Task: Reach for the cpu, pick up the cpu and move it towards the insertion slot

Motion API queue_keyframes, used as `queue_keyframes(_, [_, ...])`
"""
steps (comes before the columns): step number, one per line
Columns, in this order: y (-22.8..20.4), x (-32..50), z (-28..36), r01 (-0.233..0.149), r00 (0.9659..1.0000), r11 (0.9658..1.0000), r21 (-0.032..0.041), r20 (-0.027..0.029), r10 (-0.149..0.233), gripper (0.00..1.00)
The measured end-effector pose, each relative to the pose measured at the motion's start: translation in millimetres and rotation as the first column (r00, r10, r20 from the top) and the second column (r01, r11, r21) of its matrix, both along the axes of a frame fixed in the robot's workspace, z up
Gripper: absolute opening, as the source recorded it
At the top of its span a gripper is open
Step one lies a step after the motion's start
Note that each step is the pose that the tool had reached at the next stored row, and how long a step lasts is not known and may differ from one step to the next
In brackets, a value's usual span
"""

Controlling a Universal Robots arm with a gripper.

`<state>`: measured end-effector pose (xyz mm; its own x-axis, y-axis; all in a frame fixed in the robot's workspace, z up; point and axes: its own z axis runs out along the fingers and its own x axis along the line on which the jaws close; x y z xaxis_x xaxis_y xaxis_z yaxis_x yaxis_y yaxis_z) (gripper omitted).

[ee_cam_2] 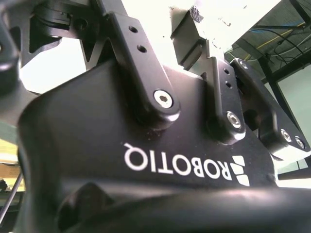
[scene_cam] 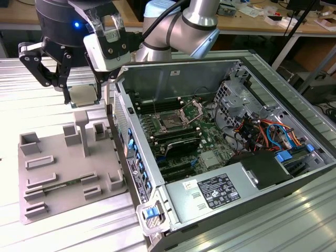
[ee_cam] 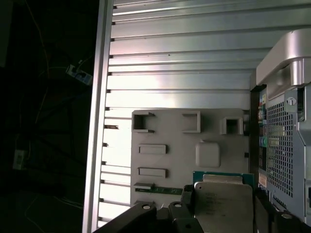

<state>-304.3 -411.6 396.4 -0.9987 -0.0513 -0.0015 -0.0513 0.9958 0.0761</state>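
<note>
My gripper [scene_cam: 84,100] hangs above the far end of the grey moulded tray [scene_cam: 63,168], shut on the cpu [scene_cam: 84,95], a flat silvery square held level between the two black fingers. In the first wrist view the cpu [ee_cam: 221,196] shows its metal plate and green rim between the fingers [ee_cam: 187,196], with the tray [ee_cam: 184,145] below it. The insertion slot [scene_cam: 170,122], a dark square socket with a shiny frame and raised hinged plate, lies on the green board inside the open computer case, toward the exterior view's right of the gripper.
The case's side wall [scene_cam: 123,131] stands between tray and board. Inside are black memory slots [scene_cam: 176,147], a pale heatsink [scene_cam: 210,160], a power supply [scene_cam: 220,189] and cable bundles [scene_cam: 257,131]. A tall post [scene_cam: 82,131] rises from the tray. All rests on a ribbed aluminium table [ee_cam: 180,63].
</note>
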Motion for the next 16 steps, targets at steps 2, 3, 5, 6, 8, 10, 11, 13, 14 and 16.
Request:
queue_keyframes(2, [0.0,1.3,0.0,0.0,1.0,1.0,0.0,0.0,0.0,0.55])
queue_keyframes(3, [0.0,1.9,0.0,0.0,1.0,1.0,0.0,0.0,0.0,0.55])
queue_keyframes(5, [0.0,3.7,-0.1,0.0,1.0,1.0,0.0,0.0,0.0,0.55])
queue_keyframes(6, [0.0,4.3,-0.1,0.0,1.0,1.0,0.0,0.0,0.0,0.55])
queue_keyframes(8, [0.0,5.6,-0.1,0.0,1.0,1.0,0.0,0.0,0.0,0.55])
queue_keyframes(10, [0.0,6.9,-0.1,0.0,1.0,1.0,0.0,0.0,0.0,0.55])
queue_keyframes(11, [0.0,7.6,-0.1,0.0,1.0,1.0,0.0,-0.0001,0.0,0.55])
queue_keyframes(13, [0.0,9.0,-0.1,0.0,1.0,1.0,0.0,0.0,0.0,0.55])
queue_keyframes(14, [0.0,9.7,-0.1,0.0,1.0,1.0,0.0,0.0001,0.0,0.55])
queue_keyframes(16, [0.0,11.3,-0.1,0.0,1.0,1.0,0.0,0.0,0.0,0.55])
